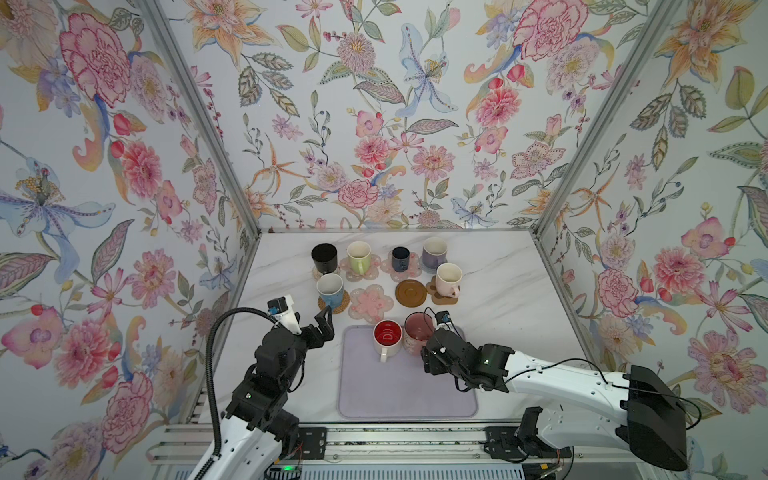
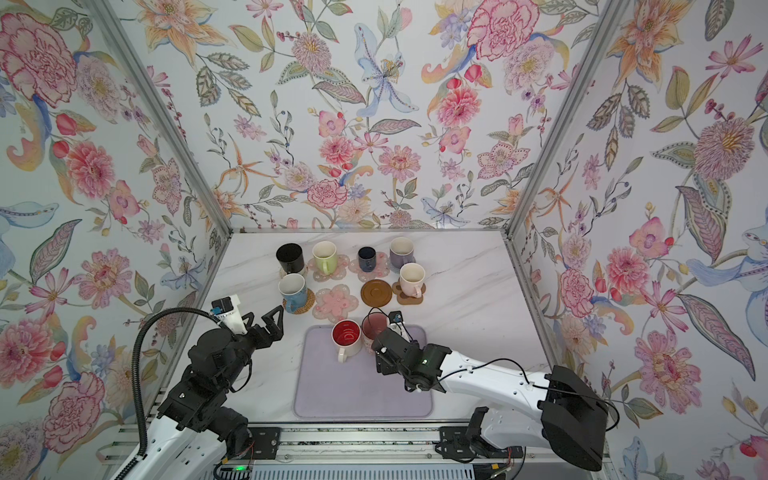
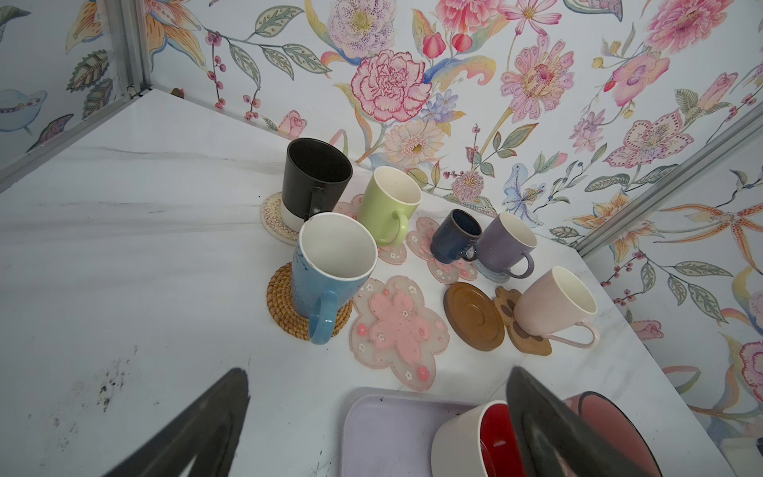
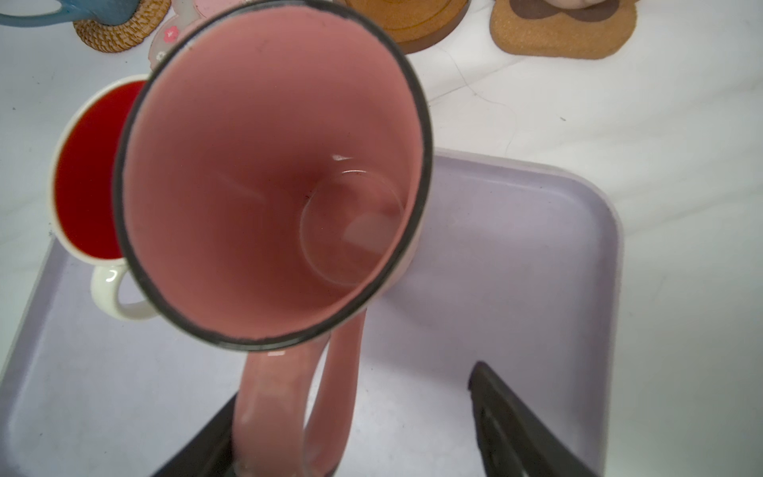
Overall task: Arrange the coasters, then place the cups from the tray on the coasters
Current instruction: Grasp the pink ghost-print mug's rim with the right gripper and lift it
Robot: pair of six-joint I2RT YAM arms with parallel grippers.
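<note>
- Pink mug is standing on the tray, handle lying between the right hand's parted jaws, not gripped.
- Red-lined mug is sitting beside it, on the side away from that hand.
- Left hand is hovering spread wide, empty, flower coaster lying ahead of it.

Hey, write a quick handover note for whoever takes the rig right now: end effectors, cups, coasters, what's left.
Left end effector: open, empty, beside the tray.
Right end effector: open, astride the handle of the pink floral mug, not yet gripping.
Done: six mugs on coasters.
To do: pink floral mug and red-inside mug, both on the tray; free coasters: pink flower coaster and brown disc.
</note>
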